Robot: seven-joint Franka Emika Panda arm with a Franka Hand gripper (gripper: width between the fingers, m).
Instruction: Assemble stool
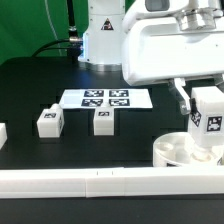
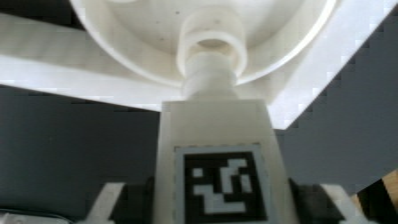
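Observation:
The round white stool disc (image 1: pixel 181 152) lies at the exterior view's right, near the front rail. My gripper (image 1: pixel 205 122) is shut on a white tagged leg (image 1: pixel 209 110) and holds it upright over the disc. In the wrist view the leg (image 2: pixel 221 140) fills the middle, its round peg end touching a socket of the disc (image 2: pixel 125 40). The fingers (image 2: pixel 118 202) clamp the leg's two sides. Two more tagged legs (image 1: pixel 49 121) (image 1: pixel 104 120) lie on the black table in front of the marker board.
The marker board (image 1: pixel 105 98) lies flat at the table's middle. A long white rail (image 1: pixel 100 181) runs along the front edge. A white block (image 1: pixel 3 132) shows at the exterior view's left edge. The robot base (image 1: pixel 100 40) stands behind.

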